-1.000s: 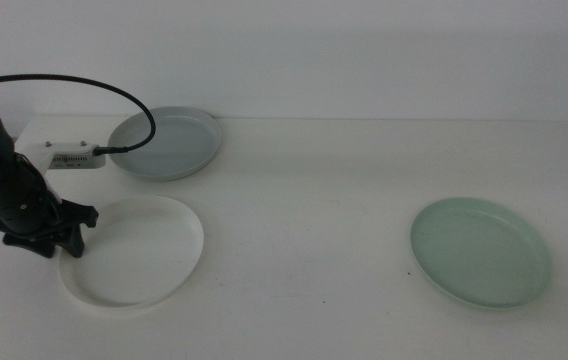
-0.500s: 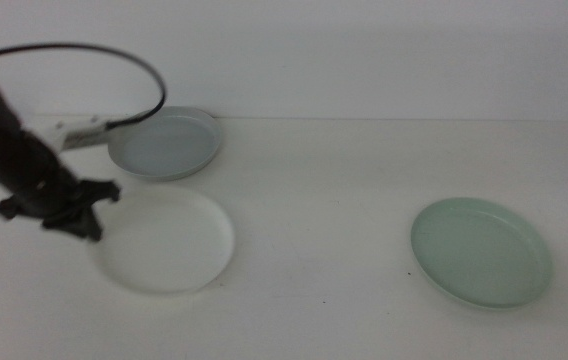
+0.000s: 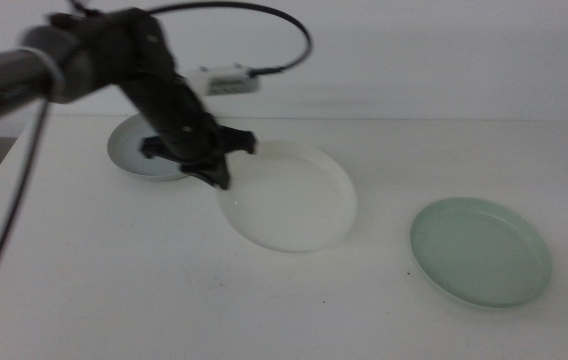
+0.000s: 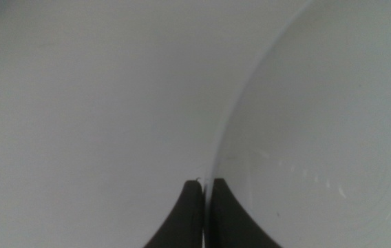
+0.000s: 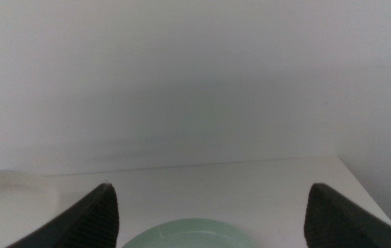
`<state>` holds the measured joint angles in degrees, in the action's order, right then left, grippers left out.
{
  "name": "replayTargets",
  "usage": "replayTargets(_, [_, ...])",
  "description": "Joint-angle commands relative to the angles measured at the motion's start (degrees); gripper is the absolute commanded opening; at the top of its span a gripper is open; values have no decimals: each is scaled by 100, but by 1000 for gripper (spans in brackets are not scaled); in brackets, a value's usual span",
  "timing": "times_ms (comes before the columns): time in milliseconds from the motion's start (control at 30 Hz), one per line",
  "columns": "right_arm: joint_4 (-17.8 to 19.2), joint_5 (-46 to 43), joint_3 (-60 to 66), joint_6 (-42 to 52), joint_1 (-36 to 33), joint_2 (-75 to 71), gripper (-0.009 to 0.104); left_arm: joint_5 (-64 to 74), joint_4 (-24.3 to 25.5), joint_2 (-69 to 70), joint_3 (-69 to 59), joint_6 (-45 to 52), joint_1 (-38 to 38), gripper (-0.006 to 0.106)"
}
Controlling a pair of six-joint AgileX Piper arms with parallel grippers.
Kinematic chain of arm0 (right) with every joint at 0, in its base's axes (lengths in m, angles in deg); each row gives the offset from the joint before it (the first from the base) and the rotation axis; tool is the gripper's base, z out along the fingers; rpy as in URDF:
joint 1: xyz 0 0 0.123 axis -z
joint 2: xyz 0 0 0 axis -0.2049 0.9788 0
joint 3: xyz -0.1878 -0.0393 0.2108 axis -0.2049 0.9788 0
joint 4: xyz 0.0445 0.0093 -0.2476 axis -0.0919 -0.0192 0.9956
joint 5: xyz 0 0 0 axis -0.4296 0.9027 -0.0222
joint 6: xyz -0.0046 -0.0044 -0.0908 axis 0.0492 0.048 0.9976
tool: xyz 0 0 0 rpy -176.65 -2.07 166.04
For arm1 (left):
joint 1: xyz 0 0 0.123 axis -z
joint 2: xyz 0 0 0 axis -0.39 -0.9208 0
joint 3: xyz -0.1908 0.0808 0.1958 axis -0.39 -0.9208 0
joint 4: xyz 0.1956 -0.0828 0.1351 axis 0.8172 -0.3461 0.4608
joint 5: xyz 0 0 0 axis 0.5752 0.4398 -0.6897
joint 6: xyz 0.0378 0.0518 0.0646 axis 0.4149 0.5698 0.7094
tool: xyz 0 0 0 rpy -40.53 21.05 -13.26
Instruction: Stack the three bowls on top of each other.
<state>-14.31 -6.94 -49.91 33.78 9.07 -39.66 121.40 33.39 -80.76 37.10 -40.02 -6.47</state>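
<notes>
While left tool (image 3: 214,170) pinches white bowl (image 3: 294,200) rim — bowl empty

A white bench (image 3: 294,300) is filling most of the middle view, its matte top taking soft, even light and showing only faint shadows. Its far edge is running straight across just below a plain pale wall (image 3: 444,50), which is rising bare behind it. At the far left a darker strip of the room is showing beyond the bench edge, too blurred to make out. The right wrist view is showing the same bare wall (image 5: 195,83).
</notes>
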Motion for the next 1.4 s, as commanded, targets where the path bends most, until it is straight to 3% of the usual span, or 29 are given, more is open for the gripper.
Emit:
replayTargets(0, [62, -68, 21, 35, -12, -25, 93, 103, -63, -242, 312, -148, 196, -2])
replayTargets(467, [62, -68, 21, 35, -12, -25, 93, 170, -87, -942, 552, -299, 474, -2])
replayTargets(667, [62, -68, 21, 35, -12, -25, 93, 210, 424, -953, 552, -252, 474, -2])
replayTargets(867, [62, -68, 21, 35, -12, -25, 93, 315, 404, -953, 552, -302, 464, 5])
replayTargets(1033, [62, -68, 21, 35, -12, -25, 93, 315, 274, -953, 552, -252, 464, 25])
replayTargets(1133, [62, -68, 21, 35, -12, -25, 93, 361, 264, -953, 552, -79, 464, 47])
replayTargets(1300, [62, -68, 21, 35, -12, -25, 93, 1061, 259, -833, 889, 204, 284, 94])
replayTargets(1367, [62, -68, 21, 35, -12, -25, 93, 1061, 269, -720, 1114, 194, 164, 94])
